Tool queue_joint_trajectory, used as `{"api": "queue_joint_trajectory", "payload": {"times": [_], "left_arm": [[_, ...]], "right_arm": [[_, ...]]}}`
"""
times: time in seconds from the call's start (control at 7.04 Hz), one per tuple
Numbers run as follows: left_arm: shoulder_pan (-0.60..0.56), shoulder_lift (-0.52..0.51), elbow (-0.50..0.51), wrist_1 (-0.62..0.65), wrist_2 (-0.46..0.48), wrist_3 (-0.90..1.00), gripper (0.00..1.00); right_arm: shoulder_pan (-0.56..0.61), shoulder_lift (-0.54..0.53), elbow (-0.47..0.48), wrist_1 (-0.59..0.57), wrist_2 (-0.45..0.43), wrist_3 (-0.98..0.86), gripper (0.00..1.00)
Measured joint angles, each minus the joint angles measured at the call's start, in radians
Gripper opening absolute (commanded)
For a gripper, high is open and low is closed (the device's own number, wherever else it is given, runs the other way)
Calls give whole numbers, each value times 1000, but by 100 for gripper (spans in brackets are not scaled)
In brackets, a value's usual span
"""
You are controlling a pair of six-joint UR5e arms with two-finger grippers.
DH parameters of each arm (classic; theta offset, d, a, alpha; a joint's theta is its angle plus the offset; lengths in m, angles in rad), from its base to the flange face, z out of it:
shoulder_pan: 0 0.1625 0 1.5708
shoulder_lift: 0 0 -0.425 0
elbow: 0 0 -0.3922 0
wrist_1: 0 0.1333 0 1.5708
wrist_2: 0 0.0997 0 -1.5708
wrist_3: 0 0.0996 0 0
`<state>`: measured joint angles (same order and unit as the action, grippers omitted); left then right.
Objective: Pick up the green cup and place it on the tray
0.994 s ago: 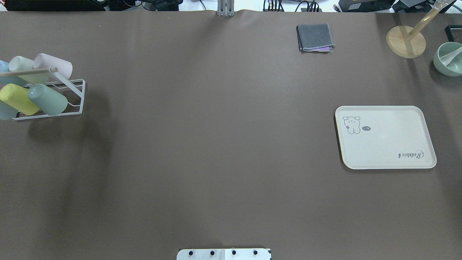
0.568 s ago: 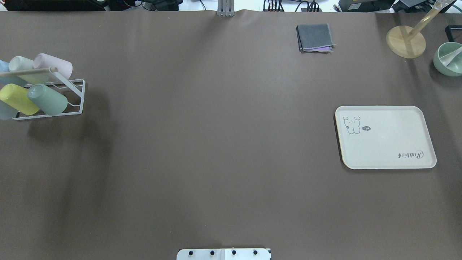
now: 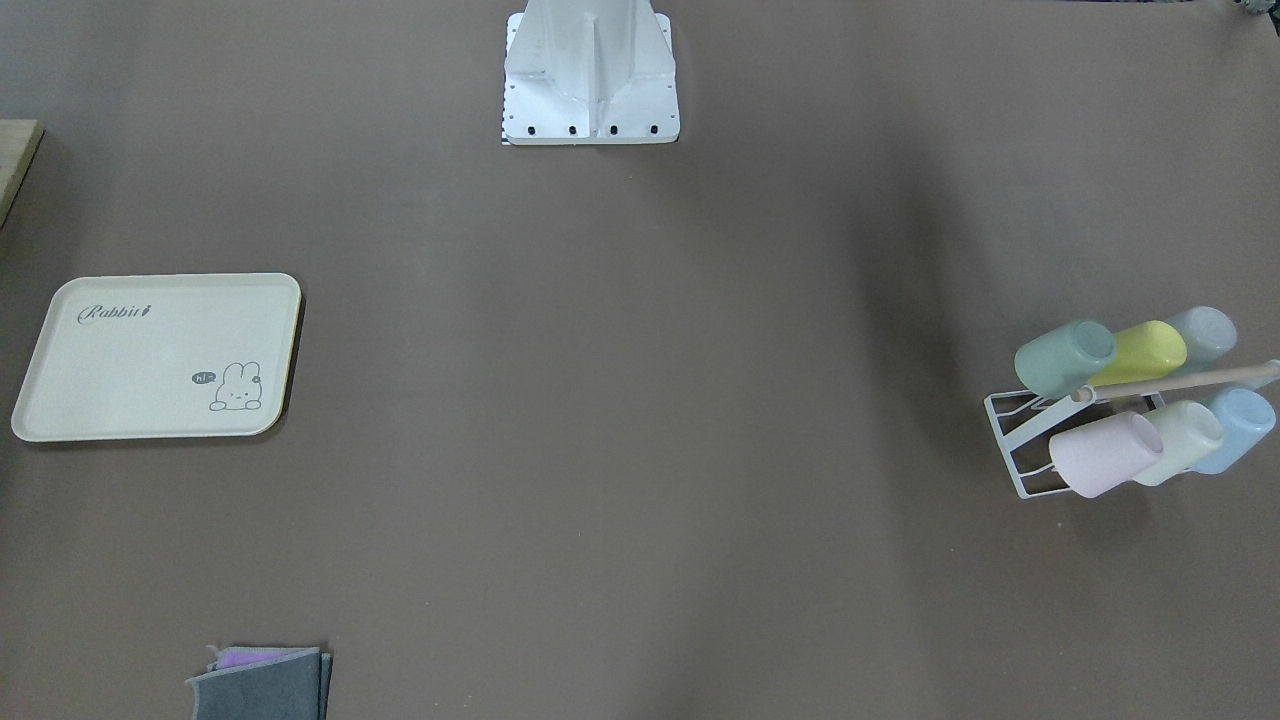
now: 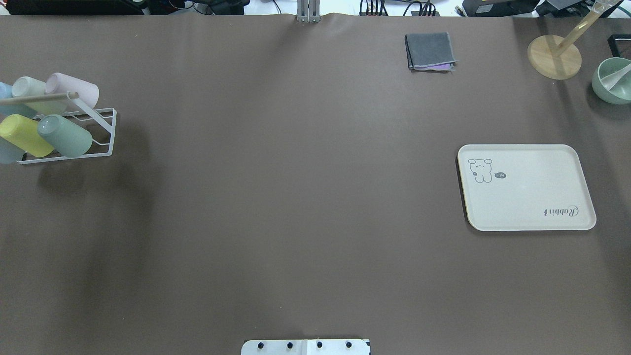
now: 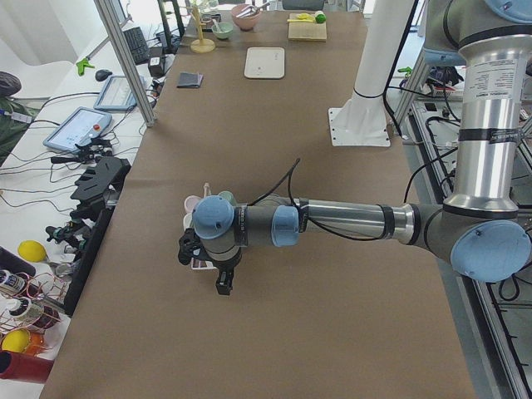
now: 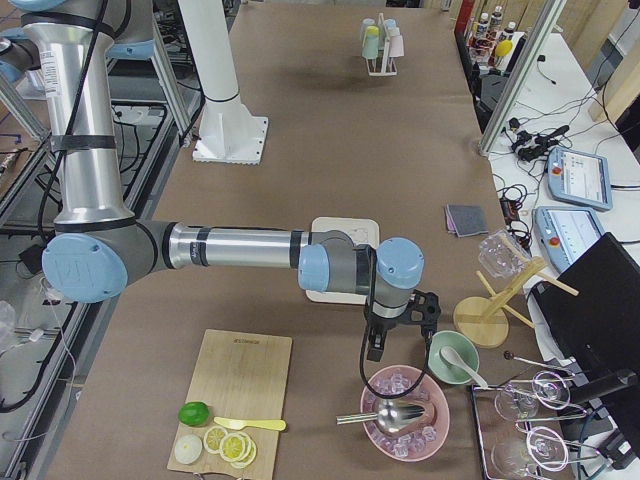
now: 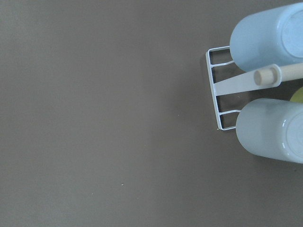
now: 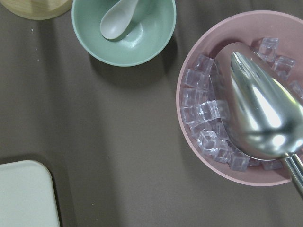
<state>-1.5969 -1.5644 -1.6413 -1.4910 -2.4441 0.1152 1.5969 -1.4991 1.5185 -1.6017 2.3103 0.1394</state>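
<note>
The green cup [image 4: 64, 135] lies tilted on a white wire rack [image 4: 106, 133] at the table's left edge, beside a yellow cup [image 4: 22, 134]; it also shows in the front view [image 3: 1065, 357]. The cream tray [image 4: 525, 187] lies flat and bare on the right, also in the front view [image 3: 155, 357]. My left gripper [image 5: 204, 268] hovers over the rack's end; it is open. My right gripper [image 6: 400, 335] hovers past the tray near the bowls; it is open. The left wrist view shows pale blue cups [image 7: 272, 130], a bit of the yellow cup and part of the rack.
Pink, whitish and blue cups [image 3: 1105, 452] share the rack. A grey cloth [image 4: 430, 51], a wooden stand [image 4: 554, 56] and a green bowl with a spoon [image 8: 124, 29] sit at the far right. A pink bowl of ice with a metal scoop [image 8: 236, 94] is beside it.
No object has moved in the overhead view; only the shadow below the rack has shifted slightly.
</note>
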Motion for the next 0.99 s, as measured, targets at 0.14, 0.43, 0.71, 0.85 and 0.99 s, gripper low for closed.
{"api": "queue_joint_trajectory", "payload": {"times": [0.14, 0.43, 0.71, 0.85, 0.99], "left_arm": [[0, 1, -1, 0, -19, 0, 99], [0, 4, 0, 1, -30, 0, 99], [0, 7, -1, 2, -32, 0, 99], [0, 11, 1, 2, -31, 1, 99], [0, 20, -3, -1, -31, 8, 99]], "right_arm": [[0, -1, 0, 1, -4, 0, 100], [-2, 8, 8, 6, -9, 0, 100], [-4, 0, 25, 1, -9, 1, 100], [-5, -9, 28, 1, -5, 4, 100], [-5, -18, 29, 1, -3, 6, 100]]}}
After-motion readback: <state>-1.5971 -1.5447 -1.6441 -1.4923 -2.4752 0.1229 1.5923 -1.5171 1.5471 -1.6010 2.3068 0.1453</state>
